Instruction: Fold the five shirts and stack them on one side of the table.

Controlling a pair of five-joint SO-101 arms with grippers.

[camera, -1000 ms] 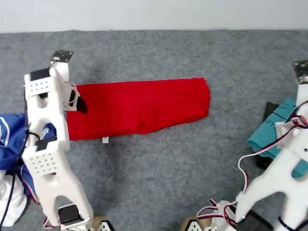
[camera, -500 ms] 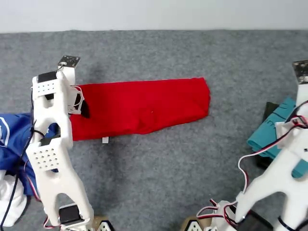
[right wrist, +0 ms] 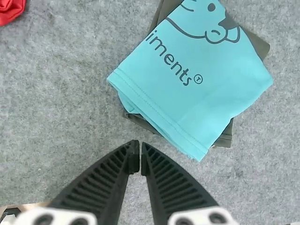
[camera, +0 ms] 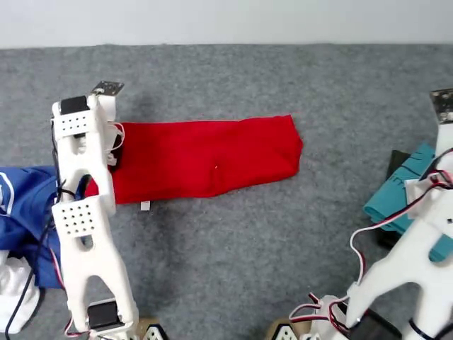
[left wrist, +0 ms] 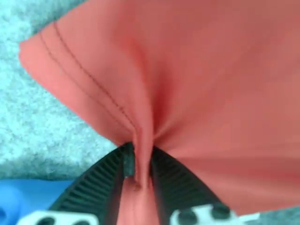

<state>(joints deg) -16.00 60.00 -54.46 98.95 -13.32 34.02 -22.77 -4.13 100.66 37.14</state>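
A red shirt (camera: 205,157), folded into a long strip, lies across the middle of the grey table (camera: 233,248). My left gripper (left wrist: 138,165) is shut on the red shirt (left wrist: 197,75), pinching a fold of cloth at its left end, under the arm in the high view. A folded teal shirt (right wrist: 197,65) lies on top of a dark folded shirt (right wrist: 243,126) at the right side of the table. My right gripper (right wrist: 140,157) hangs shut above bare table next to that stack, holding nothing.
A blue shirt (camera: 25,205) and a white garment (camera: 18,301) lie bunched at the table's left edge beside the left arm's base. The teal stack (camera: 410,188) sits partly under the right arm. Open carpet lies in front of the red shirt.
My left gripper has closed in on the red shirt's left end and the whole shirt has slid a little to the left. The right arm has not moved.
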